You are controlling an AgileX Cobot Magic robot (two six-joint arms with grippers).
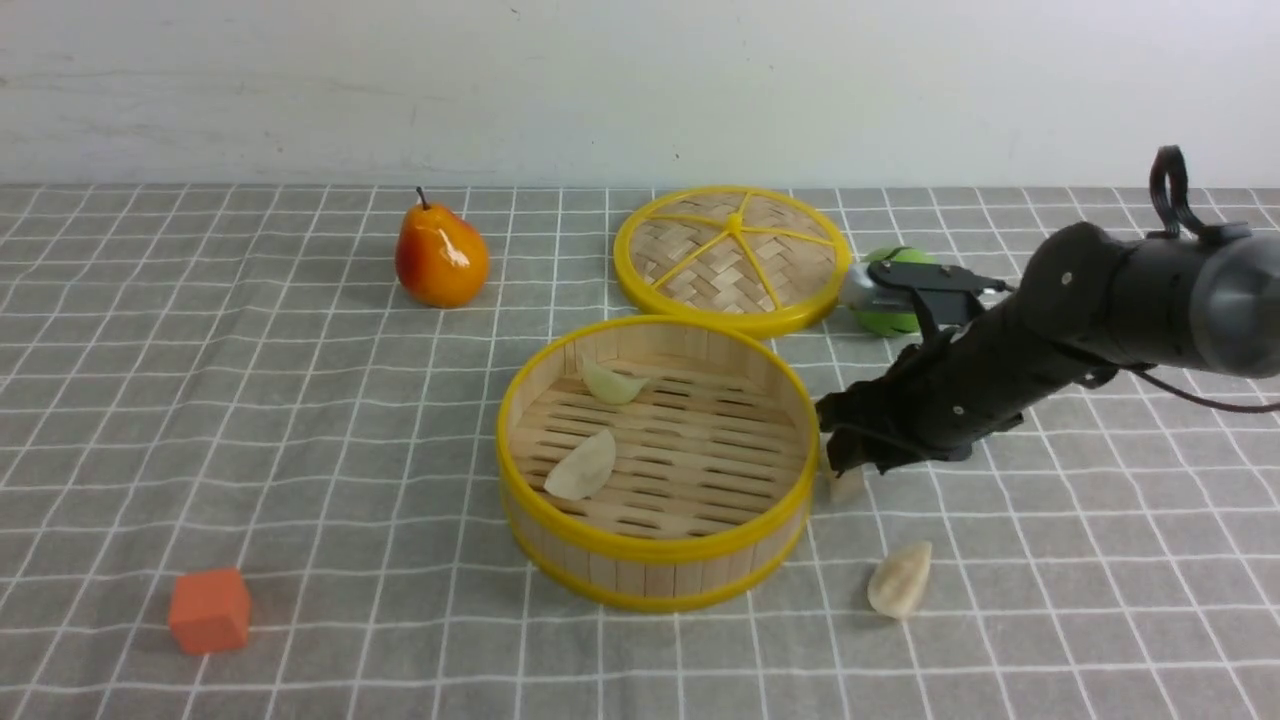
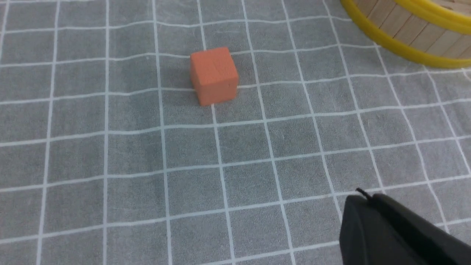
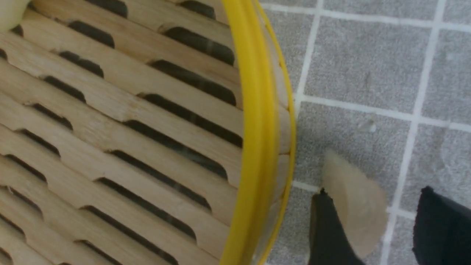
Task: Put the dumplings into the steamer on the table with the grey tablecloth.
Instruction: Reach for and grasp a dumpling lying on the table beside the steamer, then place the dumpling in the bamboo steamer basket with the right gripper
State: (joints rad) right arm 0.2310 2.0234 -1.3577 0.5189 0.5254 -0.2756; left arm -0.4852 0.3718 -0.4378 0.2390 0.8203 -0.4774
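By my reckoning the job is about half done: two dumplings are in and two are out. Nearest the camera, on the grey tablecloth point(image 1: 400, 480), one pale dumpling point(image 1: 899, 581) lies by itself, apart from the steamer point(image 1: 660, 548) and to the right of it; it has still to be picked up and put inside. An orange cube point(image 1: 210, 611) sits near too, well off to the left, and is no part of the job. The left claw point(image 2: 362, 193) is clenched, with nothing seen in its grasp. A little farther on, just beside the steamer's right side, is the other loose dumpling point(image 3: 362, 209), with the right claw point(image 1: 845, 430) over it. That claw is released, its fingers parted on either side of the dumpling, and I judge this one is next to be gripped and lifted over the rim. Inside the steamer, on the slatted floor, lie the two already delivered, one dumpling point(image 1: 582, 466) nearer and a greenish dumpling point(image 1: 611, 383) farther back, both toward the left side. Beyond stand the woven lid point(image 1: 735, 260), a pear point(image 1: 441, 255) and a green thing point(image 1: 888, 322) partly hidden by the right arm point(image 1: 1120, 290).
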